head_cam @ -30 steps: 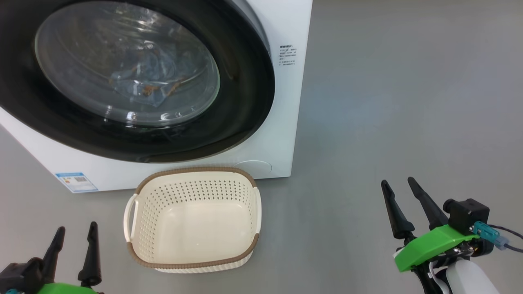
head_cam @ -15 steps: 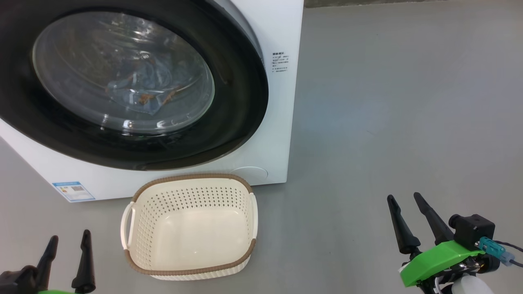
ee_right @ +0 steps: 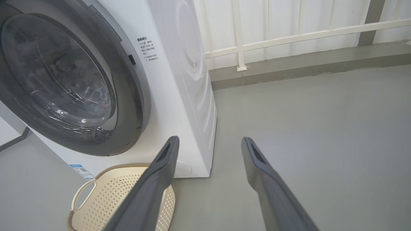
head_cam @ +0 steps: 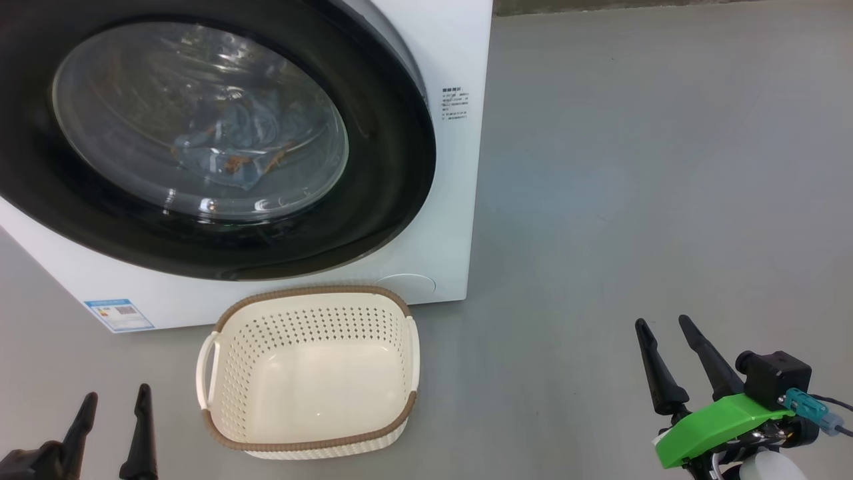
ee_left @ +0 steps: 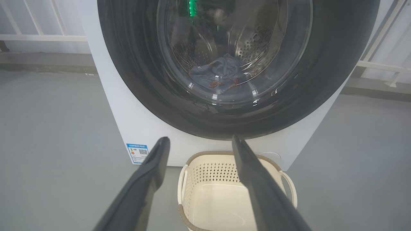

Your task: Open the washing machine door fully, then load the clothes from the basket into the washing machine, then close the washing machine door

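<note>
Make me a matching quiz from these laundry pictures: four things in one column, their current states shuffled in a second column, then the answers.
Column one:
1. washing machine door
2. clothes
3. basket
4. left gripper

Column two:
a. empty
b. shut
c. inside the washing machine
d. open, holding nothing

Pairs: 1-b, 2-c, 3-a, 4-d

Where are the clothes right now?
The clothes lie in the drum behind the washing machine door glass, upper left in the head view, above the empty basket on the floor.
</note>
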You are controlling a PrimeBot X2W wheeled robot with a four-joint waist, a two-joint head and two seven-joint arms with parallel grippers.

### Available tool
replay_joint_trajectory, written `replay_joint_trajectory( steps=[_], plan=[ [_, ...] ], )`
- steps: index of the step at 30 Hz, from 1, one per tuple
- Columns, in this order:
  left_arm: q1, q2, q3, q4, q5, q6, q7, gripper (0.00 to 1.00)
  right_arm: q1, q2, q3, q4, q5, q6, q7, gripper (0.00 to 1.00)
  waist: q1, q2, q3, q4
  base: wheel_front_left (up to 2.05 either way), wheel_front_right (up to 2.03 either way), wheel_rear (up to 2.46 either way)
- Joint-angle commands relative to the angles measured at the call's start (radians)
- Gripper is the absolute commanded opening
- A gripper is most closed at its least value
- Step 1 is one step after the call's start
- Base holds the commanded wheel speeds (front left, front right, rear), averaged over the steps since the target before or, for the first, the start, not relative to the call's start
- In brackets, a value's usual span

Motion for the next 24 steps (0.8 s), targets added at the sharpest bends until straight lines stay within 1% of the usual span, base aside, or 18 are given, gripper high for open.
replay_joint_trajectory(
  steps=[1,10,11,13,18,21,24],
  plan=[
    [-0.011,0.027,0.036,-0.025,0.010,-0.002,-0.006,1.00,0.006,-0.008,0.020,-0.026,-0.006,-0.002,-0.005,1.00,0.0000,0.0000,-0.001,0.000,0.00,0.00,0.00],
    [-0.013,0.024,0.043,-0.031,0.026,-0.002,-0.006,1.00,0.002,-0.008,0.020,-0.032,-0.006,-0.002,-0.005,1.00,0.0000,0.0000,0.008,0.002,0.00,0.00,0.00],
    [0.000,-0.001,0.000,-0.004,0.017,0.000,0.000,0.00,0.000,0.000,0.000,-0.005,0.000,0.000,0.000,0.00,0.0000,0.0000,0.008,0.002,0.00,0.00,0.00],
    [0.001,-0.017,-0.006,0.016,0.016,0.000,0.001,0.00,0.003,0.008,0.000,0.018,0.001,0.000,0.001,0.00,0.0000,0.0000,0.009,0.002,0.00,0.00,0.00],
    [0.020,-0.078,-0.026,0.069,0.015,0.000,0.002,0.00,0.036,0.033,0.001,0.078,0.002,0.000,0.002,0.00,0.0000,0.0000,0.009,0.002,0.00,0.00,0.00],
    [0.018,-0.084,-0.024,0.070,-0.011,0.000,0.010,0.00,0.039,0.036,-0.003,0.076,0.028,0.000,0.010,0.00,0.0002,0.0000,0.007,0.003,0.00,0.00,0.00],
    [0.016,-0.086,-0.021,0.067,-0.040,0.000,0.019,0.00,0.040,0.038,-0.007,0.070,0.058,0.000,0.018,0.00,0.0017,0.0000,0.004,0.005,0.00,0.00,0.00]
  ],
)
